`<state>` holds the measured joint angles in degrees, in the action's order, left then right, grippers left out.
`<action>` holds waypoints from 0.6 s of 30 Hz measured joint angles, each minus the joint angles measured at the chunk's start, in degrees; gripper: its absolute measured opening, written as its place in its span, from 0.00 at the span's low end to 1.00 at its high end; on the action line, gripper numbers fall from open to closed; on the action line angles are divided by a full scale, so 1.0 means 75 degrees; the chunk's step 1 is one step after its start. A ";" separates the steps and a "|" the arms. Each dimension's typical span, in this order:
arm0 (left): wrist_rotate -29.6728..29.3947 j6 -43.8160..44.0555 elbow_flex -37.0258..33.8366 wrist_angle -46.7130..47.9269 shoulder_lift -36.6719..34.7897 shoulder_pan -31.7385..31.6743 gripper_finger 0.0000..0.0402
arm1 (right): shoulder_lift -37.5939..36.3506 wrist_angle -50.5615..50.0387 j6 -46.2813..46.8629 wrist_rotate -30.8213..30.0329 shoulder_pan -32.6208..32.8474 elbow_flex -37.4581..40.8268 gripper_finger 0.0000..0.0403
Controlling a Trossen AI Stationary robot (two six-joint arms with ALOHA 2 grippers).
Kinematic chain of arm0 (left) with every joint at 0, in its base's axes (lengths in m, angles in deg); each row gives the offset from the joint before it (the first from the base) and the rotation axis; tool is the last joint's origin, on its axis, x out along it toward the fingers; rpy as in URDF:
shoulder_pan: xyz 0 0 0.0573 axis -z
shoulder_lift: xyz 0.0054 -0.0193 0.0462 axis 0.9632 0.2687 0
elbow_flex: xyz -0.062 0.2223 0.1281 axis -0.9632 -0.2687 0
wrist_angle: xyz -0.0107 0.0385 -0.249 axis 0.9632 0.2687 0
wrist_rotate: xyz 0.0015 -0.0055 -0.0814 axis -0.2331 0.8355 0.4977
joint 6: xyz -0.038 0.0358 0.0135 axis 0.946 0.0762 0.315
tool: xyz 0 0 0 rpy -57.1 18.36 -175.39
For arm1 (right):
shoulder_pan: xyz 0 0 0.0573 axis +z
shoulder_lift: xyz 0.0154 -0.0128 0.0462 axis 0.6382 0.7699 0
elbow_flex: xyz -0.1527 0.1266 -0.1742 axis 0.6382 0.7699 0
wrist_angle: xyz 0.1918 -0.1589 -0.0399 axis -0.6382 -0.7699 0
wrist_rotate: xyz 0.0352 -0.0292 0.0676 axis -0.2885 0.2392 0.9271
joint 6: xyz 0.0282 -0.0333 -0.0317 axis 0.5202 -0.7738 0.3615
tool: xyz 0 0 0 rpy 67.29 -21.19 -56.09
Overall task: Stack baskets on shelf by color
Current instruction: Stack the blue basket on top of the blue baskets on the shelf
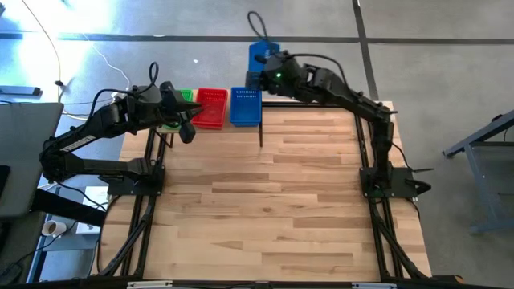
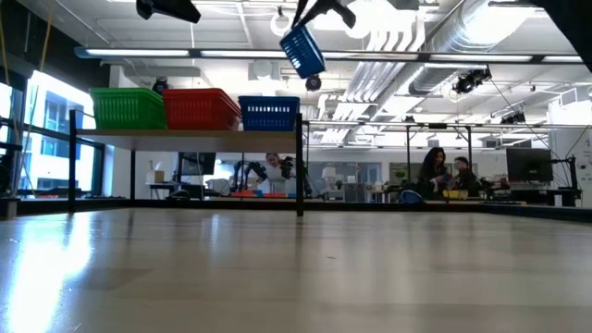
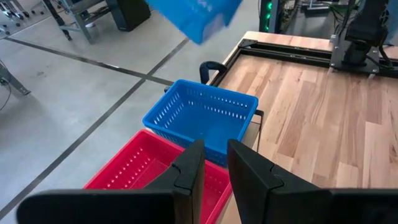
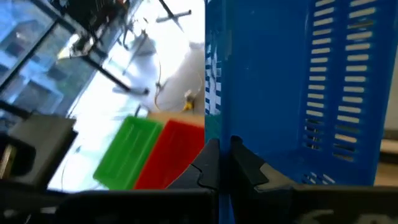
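Am looking across bare plank tabletop (image 1: pixel 273 201) toward lab with seated people (image 2: pixel 449 176) behind. Shelf (image 2: pixel 185 135) carrying green basket (image 2: pixel 128 108), red basket (image 2: pixel 200 109), blue basket (image 2: pixel 269 113). Right gripper (image 4: pixel 224 163) pinching wall of second blue basket (image 2: pixel 302 51), hanging tilted above. Left gripper (image 3: pixel 214 163) hovering over red, slightly parted, empty. Stacking depth unclear.
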<state>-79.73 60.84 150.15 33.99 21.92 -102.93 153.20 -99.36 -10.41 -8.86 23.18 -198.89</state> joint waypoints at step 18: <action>-0.0028 0.0474 0.0000 -0.0048 0.0005 0.0003 0.16 | 0.0478 -0.0069 0.0129 -0.0080 0.0832 0.0000 0.00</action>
<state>-79.94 64.40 150.15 33.63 21.96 -102.90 156.78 -99.87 -9.45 -9.46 29.42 -198.90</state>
